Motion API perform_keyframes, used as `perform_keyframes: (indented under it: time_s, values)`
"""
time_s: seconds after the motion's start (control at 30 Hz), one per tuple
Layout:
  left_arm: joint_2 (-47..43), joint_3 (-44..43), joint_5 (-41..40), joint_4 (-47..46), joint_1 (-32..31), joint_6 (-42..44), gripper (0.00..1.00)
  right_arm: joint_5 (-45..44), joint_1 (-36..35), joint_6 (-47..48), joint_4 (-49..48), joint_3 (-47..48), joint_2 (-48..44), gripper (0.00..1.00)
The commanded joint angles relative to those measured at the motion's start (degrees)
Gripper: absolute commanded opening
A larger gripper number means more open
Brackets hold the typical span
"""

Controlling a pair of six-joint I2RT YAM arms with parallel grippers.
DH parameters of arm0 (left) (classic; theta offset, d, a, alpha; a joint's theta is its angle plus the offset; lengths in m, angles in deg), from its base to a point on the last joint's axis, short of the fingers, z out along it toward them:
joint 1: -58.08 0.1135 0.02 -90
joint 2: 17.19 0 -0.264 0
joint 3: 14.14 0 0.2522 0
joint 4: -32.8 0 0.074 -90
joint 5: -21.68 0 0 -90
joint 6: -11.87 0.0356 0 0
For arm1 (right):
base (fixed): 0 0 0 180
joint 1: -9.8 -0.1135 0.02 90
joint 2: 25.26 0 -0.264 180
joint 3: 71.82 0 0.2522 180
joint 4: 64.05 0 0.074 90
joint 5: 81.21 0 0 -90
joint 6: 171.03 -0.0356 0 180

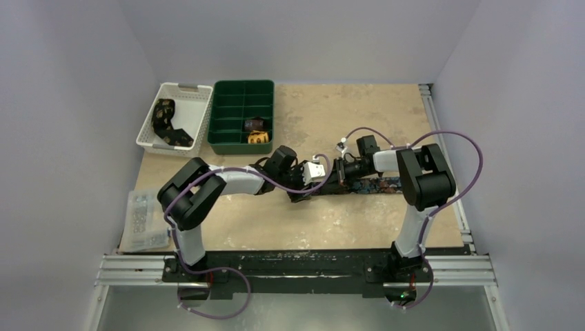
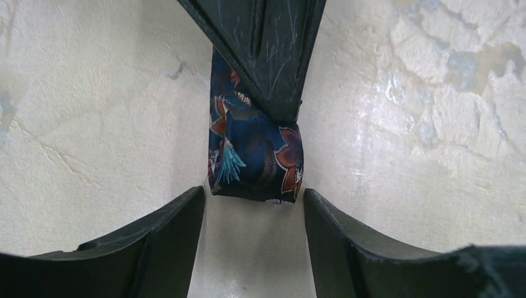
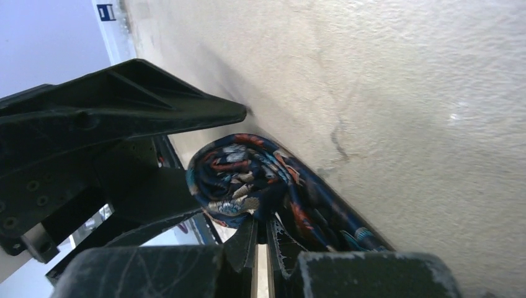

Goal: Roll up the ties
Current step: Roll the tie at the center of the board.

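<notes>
Beige tabletop [image 1: 310, 221] — two rolled ties [image 1: 256, 125] in green tray [image 1: 245, 83]; left pincer [image 2: 253, 192] agape, right pincer [image 3: 260, 225] tight on navy tie [image 3: 242, 167].

Dark navy tie [image 2: 254, 155] mid-table, printed with red-orange flowers, teal feathery strokes and white flecks. Black-and-gold tie [image 1: 165, 121] in the white lattice basket [image 1: 200, 114] at the far left corner. Deep green compartment tray [image 1: 227, 110] just beside, with a dark brown tie roll [image 1: 255, 124] and a yellow tie roll [image 1: 258, 138]. Purple cables [image 1: 476, 158]. Matt black left gripper [image 2: 253, 197] and right gripper [image 3: 261, 231], pale scratches. Mottled beige tabletop [image 1: 310, 227].
</notes>
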Motion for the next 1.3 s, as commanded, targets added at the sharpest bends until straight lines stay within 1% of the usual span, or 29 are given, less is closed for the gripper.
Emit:
perform_keyframes:
  time_s: [0.0,0.1,0.2,0.27,0.3,0.37,0.47,0.5,0.63,0.77,0.8,0.83,0.87,0.9,0.93,1.03,1.13,1.27]
  values:
    - [-0.8,1.8,5.2,-15.0,0.0,-3.7,0.6,-8.3,0.2,4.8,3.4,1.0,3.2,0.0]
    - [0.3,2.2,6.6,-19.4,0.0,-4.0,0.6,-8.5,0.3,5.1,3.9,1.3,3.8,0.0]
    - [2.0,2.6,8.6,-21.6,-0.4,-2.4,0.63,-8.5,0.3,5.2,4.2,1.4,4.2,0.0]
    - [3.3,1.9,8.3,-21.7,-0.5,-2.4,0.63,-8.5,0.3,5.3,4.2,1.5,4.3,0.0]
    - [3.7,1.5,8.5,-20.8,-0.5,-1.9,0.61,-8.5,0.3,5.3,4.2,1.5,4.3,0.0]
    - [4.2,1.1,7.9,-17.8,-1.3,0.8,0.53,-8.3,0.3,5.3,4.5,1.8,4.4,0.0]
    - [4.5,1.0,6.2,-12.8,-1.8,5.0,0.46,-8.0,0.4,5.1,4.5,2.1,4.6,0.0]
    - [4.4,1.1,5.9,-11.2,-1.7,6.3,0.4,-8.0,0.3,5.0,4.5,2.2,4.6,0.0]
    - [3.7,3.4,5.3,-9.0,-1.7,11.0,0.28,-7.7,0.3,5.1,4.8,2.4,4.8,0.0]
    - [4.0,2.4,4.8,-5.2,-1.7,11.2,0.08,-6.3,0.2,6.4,6.5,3.6,3.8,0.0]
    - [4.1,1.9,4.8,-3.7,-1.7,11.0,0.04,-4.2,0.3,7.2,7.1,4.1,2.8,0.04]
    - [4.0,1.4,5.0,-2.6,-1.6,10.5,0.02,-2.8,0.3,7.9,7.7,4.5,1.1,0.15]
    - [4.0,1.2,5.4,-1.5,-1.5,9.9,0.01,-1.6,0.3,8.7,8.4,4.9,-1.0,0.22]
    - [3.9,1.1,5.9,-0.8,-1.3,9.2,0.0,-0.2,0.4,8.9,8.6,4.9,-3.1,0.25]
    - [3.7,1.1,6.2,-0.4,-1.1,8.7,0.0,0.7,0.9,8.7,8.9,5.0,-4.9,0.26]
    - [3.6,1.2,6.5,-0.1,-0.5,6.5,0.0,2.2,3.3,7.4,10.2,5.1,-6.5,0.27]
    - [4.1,0.3,7.9,0.4,0.1,4.6,0.0,-1.2,4.3,6.3,9.0,4.7,-4.8,0.27]
    - [4.6,-1.0,7.5,0.8,0.7,2.4,0.0,-5.1,4.2,5.9,9.5,4.5,0.0,0.24]
